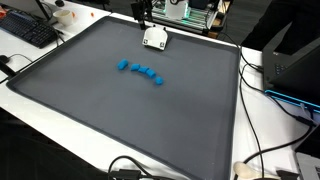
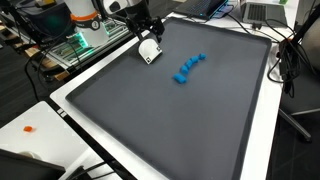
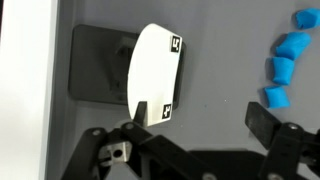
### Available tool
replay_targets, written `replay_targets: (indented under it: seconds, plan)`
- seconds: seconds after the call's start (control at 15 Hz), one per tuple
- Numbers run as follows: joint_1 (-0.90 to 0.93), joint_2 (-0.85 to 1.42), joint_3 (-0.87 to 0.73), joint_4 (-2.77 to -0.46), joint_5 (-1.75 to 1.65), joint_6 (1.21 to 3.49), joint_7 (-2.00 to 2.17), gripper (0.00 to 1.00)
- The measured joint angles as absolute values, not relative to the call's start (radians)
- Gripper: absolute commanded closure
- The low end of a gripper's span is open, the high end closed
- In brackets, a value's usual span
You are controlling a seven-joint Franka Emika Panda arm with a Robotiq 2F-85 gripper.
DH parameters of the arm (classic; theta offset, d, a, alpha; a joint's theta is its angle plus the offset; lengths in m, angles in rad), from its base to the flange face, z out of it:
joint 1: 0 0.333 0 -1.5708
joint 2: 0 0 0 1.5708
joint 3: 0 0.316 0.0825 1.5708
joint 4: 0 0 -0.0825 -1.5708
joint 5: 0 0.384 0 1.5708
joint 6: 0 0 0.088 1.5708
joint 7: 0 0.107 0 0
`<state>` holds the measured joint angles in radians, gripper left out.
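A white block with small black square markers (image 3: 155, 75) lies on the dark grey mat (image 3: 215, 60), near the mat's edge in both exterior views (image 1: 154, 38) (image 2: 150, 50). My gripper (image 3: 200, 118) hovers just over it, open, with its fingers spread wide. In the wrist view the left fingertip (image 3: 140, 112) overlaps the block's near corner, and the right fingertip (image 3: 262, 118) is over bare mat. Nothing sits between the fingers. The gripper also shows in both exterior views (image 1: 143, 16) (image 2: 148, 30). A curved row of several blue blocks (image 1: 140, 72) (image 2: 188, 68) (image 3: 288, 60) lies toward the mat's middle.
The mat lies on a white table (image 1: 265, 110). A keyboard (image 1: 28, 30) sits at one corner. Cables (image 1: 262, 85) trail along one side. Electronics (image 2: 75, 45) and the arm's base stand behind the block. A small orange piece (image 2: 29, 128) lies on the table edge.
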<state>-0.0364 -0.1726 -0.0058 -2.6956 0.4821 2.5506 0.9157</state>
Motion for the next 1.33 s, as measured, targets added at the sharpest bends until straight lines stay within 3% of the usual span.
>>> replay_targets:
  seconds: [0.67,1.33]
  plan:
    - [-0.051,-0.296,0.089,-2.480,0.034,2.228,0.981,0.00]
    - [0.029,-0.164,0.151,-2.240,-0.032,2.201,0.617,0.00]
